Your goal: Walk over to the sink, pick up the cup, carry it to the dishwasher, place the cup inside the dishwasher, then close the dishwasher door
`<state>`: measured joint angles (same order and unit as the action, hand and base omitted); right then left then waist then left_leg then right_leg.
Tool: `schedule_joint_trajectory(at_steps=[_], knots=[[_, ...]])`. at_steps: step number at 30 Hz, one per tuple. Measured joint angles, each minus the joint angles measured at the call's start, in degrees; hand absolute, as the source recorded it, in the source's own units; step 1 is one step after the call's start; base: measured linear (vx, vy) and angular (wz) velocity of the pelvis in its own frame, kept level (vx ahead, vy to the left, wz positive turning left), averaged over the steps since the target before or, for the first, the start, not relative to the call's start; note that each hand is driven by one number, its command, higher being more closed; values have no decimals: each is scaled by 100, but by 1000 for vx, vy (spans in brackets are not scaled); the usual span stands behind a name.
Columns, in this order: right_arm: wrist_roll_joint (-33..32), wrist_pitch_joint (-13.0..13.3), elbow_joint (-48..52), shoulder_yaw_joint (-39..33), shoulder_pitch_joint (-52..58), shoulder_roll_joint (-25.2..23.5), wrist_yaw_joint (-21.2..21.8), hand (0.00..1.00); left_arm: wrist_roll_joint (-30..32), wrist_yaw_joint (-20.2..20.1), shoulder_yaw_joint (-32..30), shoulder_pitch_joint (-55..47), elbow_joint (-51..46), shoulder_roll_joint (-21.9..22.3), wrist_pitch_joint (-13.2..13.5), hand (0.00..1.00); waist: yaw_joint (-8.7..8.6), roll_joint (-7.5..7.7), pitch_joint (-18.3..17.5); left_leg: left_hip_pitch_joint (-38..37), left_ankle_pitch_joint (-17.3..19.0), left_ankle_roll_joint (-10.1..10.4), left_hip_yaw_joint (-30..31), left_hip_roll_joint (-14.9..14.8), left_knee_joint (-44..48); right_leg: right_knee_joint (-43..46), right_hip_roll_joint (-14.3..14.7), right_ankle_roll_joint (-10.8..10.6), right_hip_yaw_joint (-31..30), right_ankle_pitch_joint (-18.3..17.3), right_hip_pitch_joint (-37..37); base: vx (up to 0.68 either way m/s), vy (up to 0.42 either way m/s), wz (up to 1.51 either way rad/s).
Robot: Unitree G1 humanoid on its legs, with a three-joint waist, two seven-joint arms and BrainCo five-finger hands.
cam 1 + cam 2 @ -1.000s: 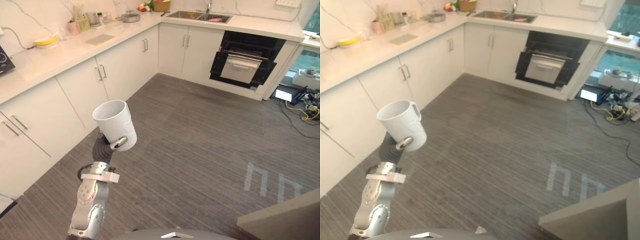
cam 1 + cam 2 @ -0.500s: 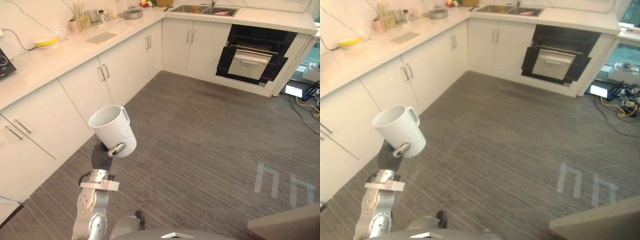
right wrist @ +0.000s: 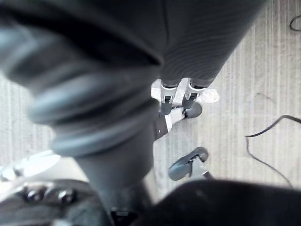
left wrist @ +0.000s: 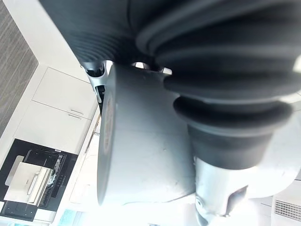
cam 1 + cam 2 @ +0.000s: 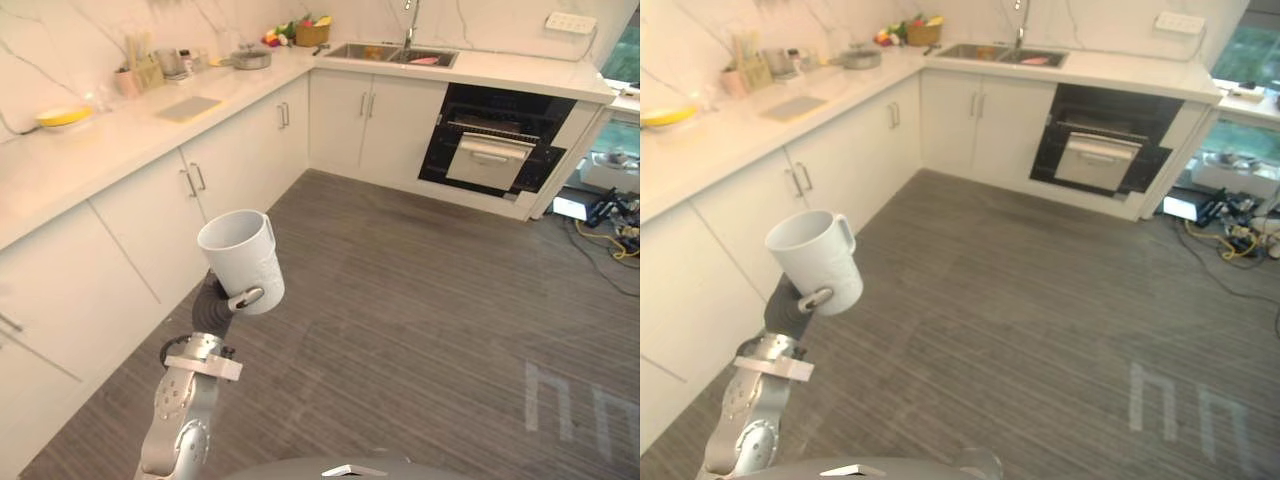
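Left eye view, left hand (image 5: 246, 297) clasping cup (image 5: 243, 258)

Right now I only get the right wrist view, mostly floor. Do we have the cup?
Observer: Yes. The left hand is curled round the white cup, mouth up, raised above the floor.
Operator: Dishwasher?
Observer: The dishwasher is ahead across the floor, under the counter, with its door open.
Operator: Where's the sink from there?
Observer: The sink sits in the counter just left of the dishwasher.
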<state>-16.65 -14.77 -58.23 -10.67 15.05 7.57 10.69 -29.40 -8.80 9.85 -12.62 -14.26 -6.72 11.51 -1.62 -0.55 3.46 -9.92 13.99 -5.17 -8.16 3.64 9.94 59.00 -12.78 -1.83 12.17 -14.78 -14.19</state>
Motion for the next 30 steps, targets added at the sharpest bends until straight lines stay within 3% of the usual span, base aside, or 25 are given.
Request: schedule_joint_trajectory(at_steps=[2, 4, 6, 7, 8, 10, 13, 15, 16, 17, 18, 19, 20, 21, 22, 23, 24, 25, 26, 28, 29, 30], knots=[[-120, 78, 131, -129, 8, -54, 3, 0, -21, -5, 71, 186, 8, 6, -56, 100, -107, -57, 131, -379, 16, 43, 148, -190, -267, -639, 238, 71, 319, -193, -385, -33, -169, 49], [-202, 93, 320, -146, 59, -142, 2, 0, -88, -28, 174, 275, 12, 25, -174, 100, -199, -92, 199, -686, 67, 95, 260, -408, -339, -1963, 388, 60, 436, 92, -712, 282, -125, 55], [-211, 71, 592, -126, 193, -167, 2, 0, -96, -137, 296, 192, 0, 101, -172, 100, -191, -106, 221, -990, 306, 297, 302, -615, -250, -3655, 536, 22, 282, 962, -691, 421, -161, 48], [-213, 75, 662, -122, 229, -215, 1, 0, -96, -162, 319, 163, -31, 101, -161, 100, -195, -27, 233, -1081, 433, 401, 317, -609, -183, -4129, 532, 19, 185, 1120, -632, 306, -182, 41], [-205, 73, 730, -132, 338, -195, -4, 0, -85, -182, 388, 110, 0, 158, -107, 100, -191, 22, 245, -1261, 774, 539, 319, -726, -45, -4203, 598, 108, 100, 1994, -547, 343, -212, 29], [-194, 3, 804, -96, 254, -14, 4, 0, -71, -173, 553, 67, 37, 289, -12, 100, -128, -233, 313, -1242, 876, 490, 321, -932, 314, -3499, 734, 289, 79, 1783, -747, 415, -219, 7], [-203, -260, 1249, -3, 293, -11, -74, 0, -68, -262, 695, 120, 38, 334, 140, 100, -201, -223, 379, -1067, 378, 441, 478, -1076, 1105, -2824, 728, 348, 177, 1104, -731, 362, -216, 7], [-189, -506, 1516, 74, 409, 23, -122, 0, -64, -279, 705, 186, 11, 345, 149, 100, -208, -281, 379, -854, -181, 678, 522, -1367, 2113, -2746, 946, 483, 317, 673, -359, 373, -208, -5], [-166, -657, 1704, 130, 487, 33, -148, 0, -65, -273, 706, 198, -23, 354, 187, 100, -232, -313, 378, -461, -850, 1122, 647, -1566, 3027, -2760, 1063, 502, 442, 499, -116, 368, -168, -8], [-151, -688, 1762, 155, 532, 32, -153, 0, -66, -274, 709, 186, -30, 368, 231, 100, -216, -353, 396, -243, -1401, 1398, 736, -1636, 3471, -2776, 1146, 506, 450, 385, 0, 411, -223, -23], [-122, -740, 1874, 222, 596, 49, -222, 0, -65, -259, 668, 70, -22, 442, 285, 100, -144, -281, 404, 160, -2925, 1555, 874, -1670, 4143, -2928, 1338, 563, 348, 225, 295, 419, -175, -35], [-104, -752, 1966, 307, 632, 109, -259, 0, -4, -226, 610, -19, -20, 554, 299, 100, -82, -321, 429, 916, -3197, 1696, 1039, -1579, 5325, -3042, 1478, 698, 215, 130, 516, 404, -148, -42], [-95, -754, 1969, 342, 634, 143, -261, 0, 41, -195, 589, -41, -20, 623, 303, 100, -9, -324, 459, 1328, -2839, 1583, 1034, -1525, 6016, -3029, 1503, 733, 160, 65, 599, 399, -84, -39], [-82, -752, 1959, 439, 640, 186, -261, 0, 39, -158, 519, -105, -19, 686, 311, 100, 120, -288, 557, 2020, -2113, 1135, 836, -1440, 6926, -3051, 1520, 733, 70, -82, 866, 360, -97, -47], [-66, -752, 1941, 615, 654, 216, -311, 0, 26, -173, 374, -223, -10, 679, 327, 100, 227, -197, 586, 2541, -1558, 827, 556, -1489, 7080, -3138, 1517, 731, -53, -210, 1158, 379, -106, -50], [-50, -751, 1919, 648, 673, 224, -360, 0, 22, -190, 352, -281, 11, 685, 340, 100, 285, -174, 567, 2730, -1294, 694, 443, -1557, 6916, -3230, 1519, 712, -79, -229, 1303, 398, -112, -61], [-28, -747, 1891, 751, 714, 261, -391, 0, 19, -253, 270, -345, 36, 675, 357, 100, 436, -161, 556, 3014, -856, 597, 245, -1727, 6161, -3379, 1521, 606, -167, -247, 1522, 360, -67, -54], [-25, -747, 1884, 783, 717, 276, -404, 0, 17, -282, 239, -377, 37, 677, 368, 100, 476, -158, 558, 3077, -693, 596, 162, -1785, 5563, -3418, 1522, 550, -231, -257, 1600, 513, -23, -70], [-25, -746, 1872, 830, 718, 312, -419, 0, -10, -300, 224, -474, 36, 691, 390, 100, 474, -153, 542, 3013, -490, 671, 13, -1810, 3660, -3433, 1517, 491, -380, -291, 1711, 399, 27, -55], [-25, -745, 1838, 851, 715, 324, -418, 0, -77, -295, 279, -573, 73, 695, 392, 100, 489, -127, 529, 2640, -705, 749, 187, -1593, 1621, -3416, 1453, 365, -624, -445, 1834, 203, 54, -71], [-48, -690, 1746, 849, 708, 317, -413, 0, -84, -294, 373, -629, 188, 696, 404, 100, 481, -87, 484, 2419, -1008, 746, 519, -1367, 657, -3342, 1367, 235, -849, -624, 1915, 205, 182, -92], [-73, -635, 1662, 839, 709, 298, -401, 0, -80, -301, 462, -686, 284, 691, 406, 100, 474, -39, 455, 2279, -1502, 833, 684, -1190, 471, -3269, 1242, 85, -1060, -825, 2045, 302, 251, -83]])
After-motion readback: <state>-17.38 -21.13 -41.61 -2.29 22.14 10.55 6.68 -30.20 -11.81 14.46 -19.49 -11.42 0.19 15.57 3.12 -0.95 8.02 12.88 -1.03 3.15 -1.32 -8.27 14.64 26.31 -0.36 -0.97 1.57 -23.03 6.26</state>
